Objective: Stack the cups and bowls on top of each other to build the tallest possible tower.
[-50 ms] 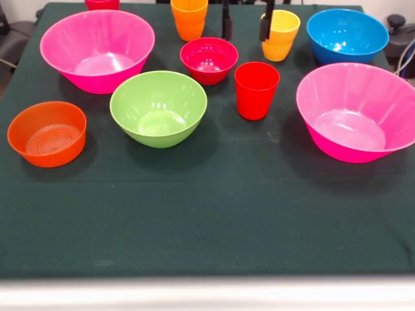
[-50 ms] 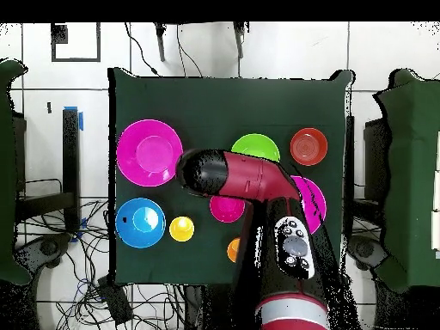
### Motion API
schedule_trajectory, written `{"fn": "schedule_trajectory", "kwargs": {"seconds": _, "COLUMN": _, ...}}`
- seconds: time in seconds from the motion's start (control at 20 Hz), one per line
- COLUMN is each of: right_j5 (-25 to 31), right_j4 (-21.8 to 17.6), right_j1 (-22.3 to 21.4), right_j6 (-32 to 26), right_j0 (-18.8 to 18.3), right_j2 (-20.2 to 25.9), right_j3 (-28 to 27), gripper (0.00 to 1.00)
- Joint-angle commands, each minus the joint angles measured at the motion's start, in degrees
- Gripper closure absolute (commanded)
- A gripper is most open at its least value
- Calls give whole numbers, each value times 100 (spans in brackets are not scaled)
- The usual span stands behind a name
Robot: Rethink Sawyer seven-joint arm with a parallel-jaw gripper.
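1. Clearly nothing is stacked yet: every cup and bowl stands alone on the tabletop [image 1: 207, 214].
2. All sit upright and empty; the lime-green bowl [image 1: 158, 107] is centre-left, the yellow cup [image 1: 280, 34] at the back, just right of centre.
3. Two dark fingers [image 1: 266, 23] hang apart high above the middle of the table, holding nothing.

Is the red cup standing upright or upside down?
Upright. In the front view the red cup stands on the table with its open rim facing up and its inside visible.
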Motion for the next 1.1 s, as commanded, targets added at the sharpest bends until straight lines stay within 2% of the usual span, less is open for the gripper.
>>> {"fn": "schedule_trajectory", "kwargs": {"seconds": 0.05, "right_j5": -303, "right_j4": -396, "right_j1": 492, "right_j6": 70, "right_j0": 41, "right_j2": 526, "right_j3": -538, "gripper": 0}}
{"fn": "schedule_trajectory", "kwargs": {"seconds": 0.2, "right_j5": -281, "right_j4": -422, "right_j1": 388, "right_j6": 69, "right_j0": 93, "right_j2": 491, "right_j3": -509, "gripper": 0}}
{"fn": "schedule_trajectory", "kwargs": {"seconds": 0.5, "right_j5": -115, "right_j4": -468, "right_j1": 505, "right_j6": -112, "right_j0": 26, "right_j2": 539, "right_j3": -804, "gripper": 0}}
{"fn": "schedule_trajectory", "kwargs": {"seconds": 0.9, "right_j5": 869, "right_j4": -392, "right_j1": 442, "right_j6": -338, "right_j0": -30, "right_j2": 521, "right_j3": -1520, "gripper": 0}}
{"fn": "schedule_trajectory", "kwargs": {"seconds": 1.1, "right_j5": 986, "right_j4": -390, "right_j1": 490, "right_j6": -449, "right_j0": -88, "right_j2": 590, "right_j3": -1714, "gripper": 0}}
